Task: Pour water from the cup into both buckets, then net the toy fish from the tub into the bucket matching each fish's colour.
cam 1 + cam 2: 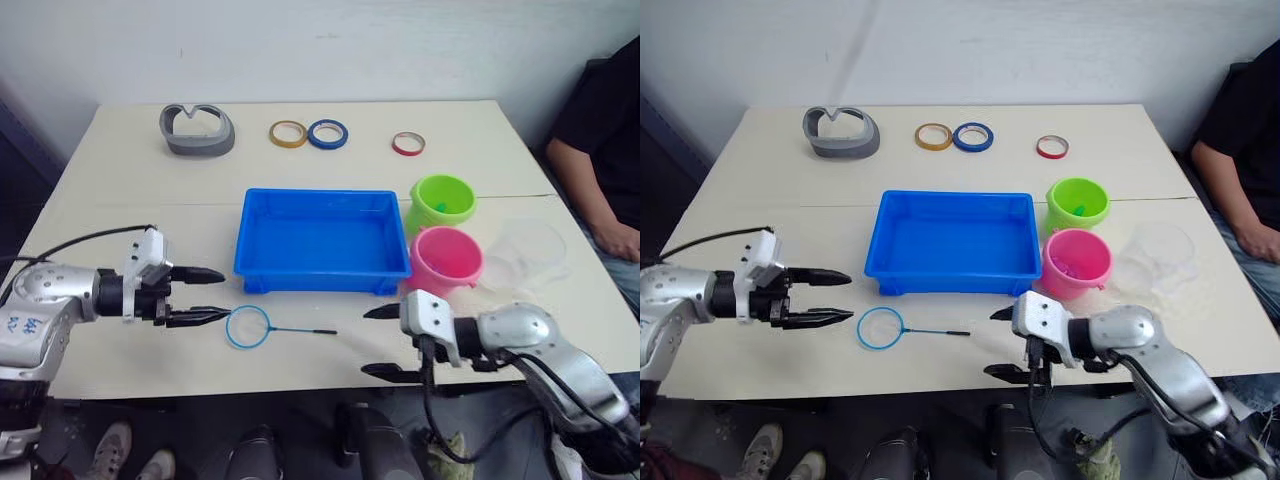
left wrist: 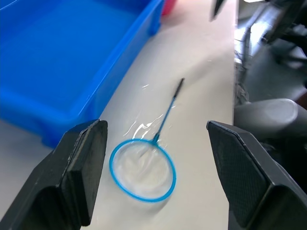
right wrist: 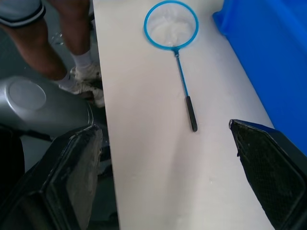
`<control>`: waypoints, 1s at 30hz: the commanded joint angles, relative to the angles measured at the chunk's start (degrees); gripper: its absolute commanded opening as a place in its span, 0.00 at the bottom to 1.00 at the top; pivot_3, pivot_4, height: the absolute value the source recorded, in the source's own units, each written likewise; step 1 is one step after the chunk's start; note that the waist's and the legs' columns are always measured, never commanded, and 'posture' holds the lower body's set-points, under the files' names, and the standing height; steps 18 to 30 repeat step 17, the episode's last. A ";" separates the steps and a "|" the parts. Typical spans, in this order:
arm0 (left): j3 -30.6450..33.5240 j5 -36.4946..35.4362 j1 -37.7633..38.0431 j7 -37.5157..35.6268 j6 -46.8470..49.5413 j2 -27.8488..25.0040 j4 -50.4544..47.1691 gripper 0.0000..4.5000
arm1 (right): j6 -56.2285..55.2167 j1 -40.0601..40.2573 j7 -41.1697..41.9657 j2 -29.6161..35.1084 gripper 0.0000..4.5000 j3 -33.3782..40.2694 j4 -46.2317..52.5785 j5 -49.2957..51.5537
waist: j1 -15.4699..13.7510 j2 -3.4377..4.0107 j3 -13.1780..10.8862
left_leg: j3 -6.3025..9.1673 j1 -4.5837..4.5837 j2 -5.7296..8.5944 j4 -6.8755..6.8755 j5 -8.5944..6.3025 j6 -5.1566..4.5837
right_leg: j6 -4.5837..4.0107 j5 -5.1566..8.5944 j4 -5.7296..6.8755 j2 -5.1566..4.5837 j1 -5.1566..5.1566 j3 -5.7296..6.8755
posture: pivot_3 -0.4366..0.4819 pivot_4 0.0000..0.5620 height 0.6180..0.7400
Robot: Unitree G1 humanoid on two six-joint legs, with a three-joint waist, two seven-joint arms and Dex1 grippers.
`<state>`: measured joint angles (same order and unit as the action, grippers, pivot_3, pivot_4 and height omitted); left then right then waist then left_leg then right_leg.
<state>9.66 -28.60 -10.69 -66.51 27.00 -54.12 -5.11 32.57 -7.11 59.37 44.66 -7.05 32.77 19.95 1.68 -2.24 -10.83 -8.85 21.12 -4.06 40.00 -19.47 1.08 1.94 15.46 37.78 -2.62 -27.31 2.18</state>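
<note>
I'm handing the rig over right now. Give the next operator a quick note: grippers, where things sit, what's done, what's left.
Left gripper: open, empty, by the hoop of the net.
Right gripper: open, empty, near the net's handle end.
Net lies flat on the table in front of the tub. Green bucket and pink bucket stand right of the tub; the cup is right of those.
Tub looks empty of fish; something green sits in the green bucket. Pink bucket's contents unclear; check it.

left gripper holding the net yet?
No: the left gripper is open, its fingers apart on either side of the net, which lies flat on the table beside the tub.
</note>
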 commanded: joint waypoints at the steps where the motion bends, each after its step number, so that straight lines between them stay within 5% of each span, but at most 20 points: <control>1: 4.66 0.17 5.09 3.48 -0.94 1.26 -4.03 0.81 | 2.88 4.18 -3.17 1.13 0.99 4.32 4.81 2.14 | -0.02 0.00 0.00 | 0.01 0.00 0.00 -0.01 -0.05 -0.10 | -0.03 -0.02 -0.03 -0.01 0.01 0.00 | 0.48 0.27 0.89; 9: 7.09 3.10 18.42 9.30 -2.09 4.19 -6.79 0.81 | 2.01 14.16 -5.88 2.25 0.99 8.62 6.09 2.15 | -0.08 -0.01 0.00 | 0.08 -0.08 -0.02 -0.03 -0.09 -0.25 | -0.14 -0.02 -0.16 -0.03 0.12 0.01 | 0.48 0.27 0.89; 30: 7.20 2.44 18.98 8.53 -3.13 4.71 -6.01 0.81 | 0.05 15.34 -6.19 2.95 0.99 8.74 4.90 1.94 | -0.09 0.04 -0.02 | 0.33 -0.45 -0.47 -0.28 -0.02 -0.29 | -0.68 -0.30 -1.13 0.03 0.91 0.38 | 0.48 0.27 0.89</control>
